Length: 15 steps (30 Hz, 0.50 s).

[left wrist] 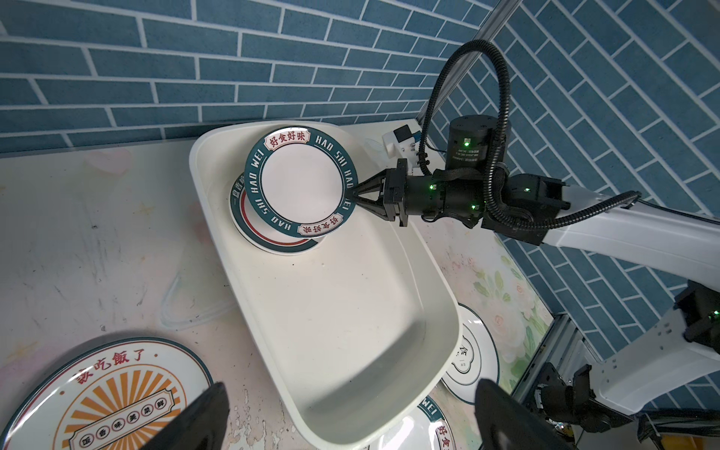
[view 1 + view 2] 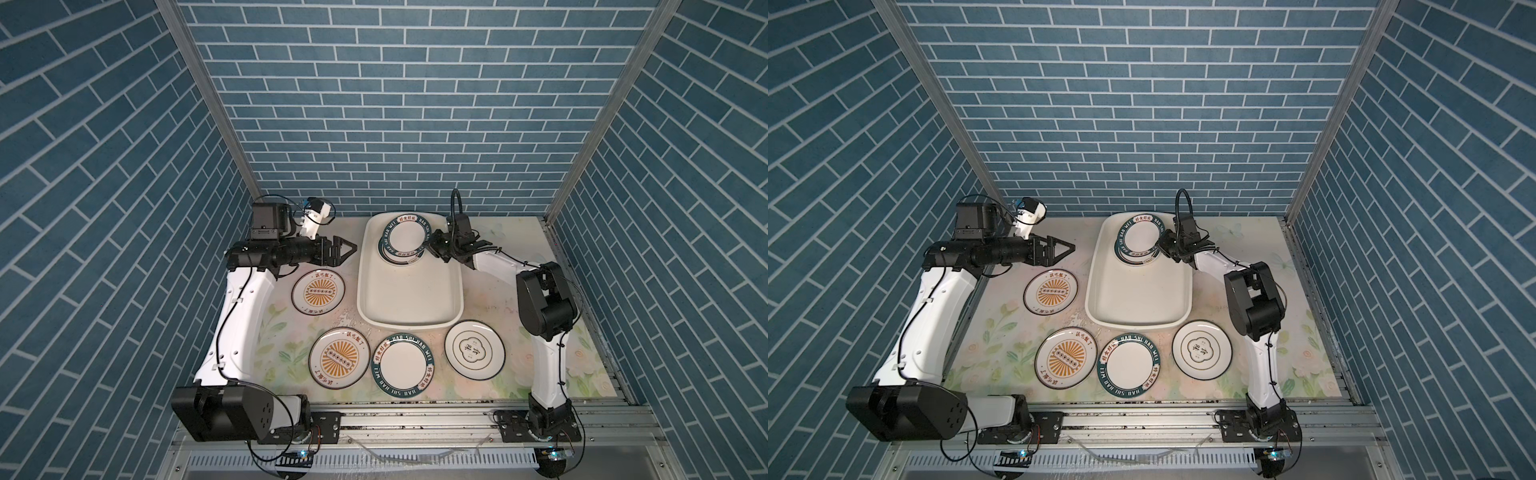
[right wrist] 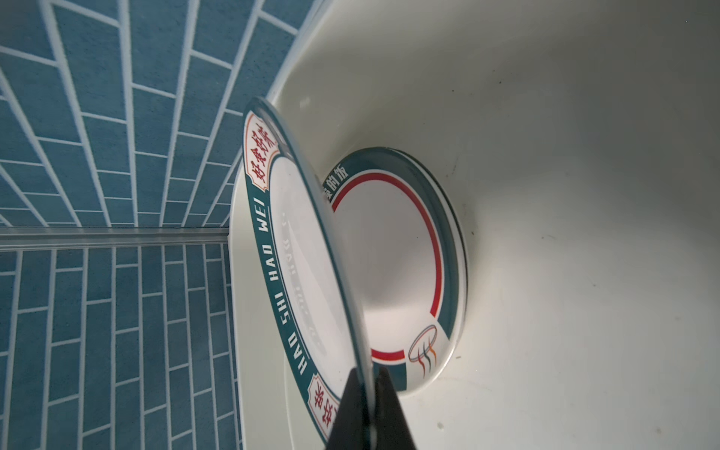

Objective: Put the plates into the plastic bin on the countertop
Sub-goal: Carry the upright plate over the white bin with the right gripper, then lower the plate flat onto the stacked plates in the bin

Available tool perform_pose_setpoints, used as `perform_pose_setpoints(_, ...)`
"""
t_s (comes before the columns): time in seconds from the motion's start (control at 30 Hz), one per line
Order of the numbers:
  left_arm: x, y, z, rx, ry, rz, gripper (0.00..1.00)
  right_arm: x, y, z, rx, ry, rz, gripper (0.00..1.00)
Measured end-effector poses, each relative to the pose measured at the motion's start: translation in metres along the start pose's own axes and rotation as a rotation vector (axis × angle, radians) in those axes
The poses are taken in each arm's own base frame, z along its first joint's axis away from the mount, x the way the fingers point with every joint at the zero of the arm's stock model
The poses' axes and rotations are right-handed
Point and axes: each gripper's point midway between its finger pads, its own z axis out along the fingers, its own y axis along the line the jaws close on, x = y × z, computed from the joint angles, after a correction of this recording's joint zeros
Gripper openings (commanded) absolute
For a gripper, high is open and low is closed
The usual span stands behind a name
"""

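Cream-white plastic bin (image 2: pixel 411 291) at the back middle of the flowered countertop (image 2: pixel 282 328). Inside its far end, flat on the floor, a red-ringed plate (image 1: pixel 272 239). Above that, tilted, a green-rimmed lettered plate (image 1: pixel 302 187), pinched at its rim by the right gripper (image 1: pixel 355 193), jaws closed thin on the edge (clearest from the right wrist camera, with the rim between the two black fingers). Lower edge of the held plate close to the red-ringed one; touching or not, impossible to tell. Left of the bin, the left gripper (image 2: pixel 353 248), spread wide and holding nothing. Outside the bin, flat on the countertop: a sunburst plate (image 2: pixel 318 292) just left of the bin, then along the front a second sunburst plate (image 2: pixel 339 357), just beside it a second green-rimmed plate (image 2: pixel 404 365), and a quatrefoil plate (image 2: pixel 475 349).
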Motion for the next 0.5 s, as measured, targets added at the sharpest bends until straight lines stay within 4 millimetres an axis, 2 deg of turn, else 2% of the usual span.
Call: perform_pose_setpoints(0.5, -0.001, -0.001, 0.000, 0.009, -0.005, -0.004, 1.00, 0.011, -0.017, 0.027, 0.019, 0.034, 0.058, 0.00)
